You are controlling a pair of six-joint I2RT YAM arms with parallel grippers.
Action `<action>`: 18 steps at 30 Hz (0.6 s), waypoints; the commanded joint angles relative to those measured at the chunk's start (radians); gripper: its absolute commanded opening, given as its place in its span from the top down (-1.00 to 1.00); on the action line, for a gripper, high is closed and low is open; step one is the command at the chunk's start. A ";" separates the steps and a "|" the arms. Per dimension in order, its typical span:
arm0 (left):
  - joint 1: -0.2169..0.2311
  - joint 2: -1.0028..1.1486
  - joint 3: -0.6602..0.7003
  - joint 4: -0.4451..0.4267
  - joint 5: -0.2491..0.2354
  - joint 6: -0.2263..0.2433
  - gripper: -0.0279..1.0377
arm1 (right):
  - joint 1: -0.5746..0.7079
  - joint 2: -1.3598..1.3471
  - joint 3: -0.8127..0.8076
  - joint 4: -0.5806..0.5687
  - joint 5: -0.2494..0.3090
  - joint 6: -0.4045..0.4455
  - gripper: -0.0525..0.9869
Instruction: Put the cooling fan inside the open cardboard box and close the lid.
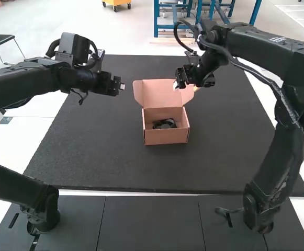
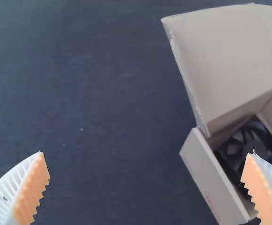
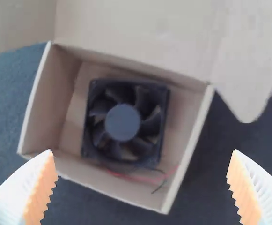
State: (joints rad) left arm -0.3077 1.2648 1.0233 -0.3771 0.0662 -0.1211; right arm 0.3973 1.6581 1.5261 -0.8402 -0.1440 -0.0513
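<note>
Cooling fan (image 3: 124,123) flat inside cardboard box (image 1: 165,133); lid (image 1: 154,91) upright at box's 12 o'clock. Left gripper (image 1: 119,85) at 10 o'clock, right gripper (image 1: 182,78) at 1 o'clock, both spread, empty. Your risks: unbraced box slides under lid push; side flap (image 3: 248,82) snags outside wall; wires (image 3: 140,175) pinch.

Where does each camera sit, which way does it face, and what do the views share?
High view: fixed, high at the rear, facing forward and down at the mat; left gripper beside the box, right gripper by its lid.
Left wrist view: on the left wrist, facing down at mat and box; its open fingers show.
Right wrist view: on the right wrist, facing down into the box at the fan; its open fingers show.
Shared: all three show the fan in the open box.
</note>
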 commanded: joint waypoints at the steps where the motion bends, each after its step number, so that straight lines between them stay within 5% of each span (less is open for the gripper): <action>1: 0.005 0.030 0.067 -0.003 -0.043 -0.009 -0.87 | -0.028 -0.063 -0.081 0.052 0.073 -0.070 -0.68; 18: 0.019 0.182 0.159 -0.028 -0.126 -0.041 -0.86 | -0.072 -0.152 -0.337 0.481 0.075 -0.068 -0.67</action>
State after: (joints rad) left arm -0.3042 1.4452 1.1496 -0.4068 -0.0307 -0.1509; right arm 0.3439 1.5257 1.1843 -0.3820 -0.0765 -0.1204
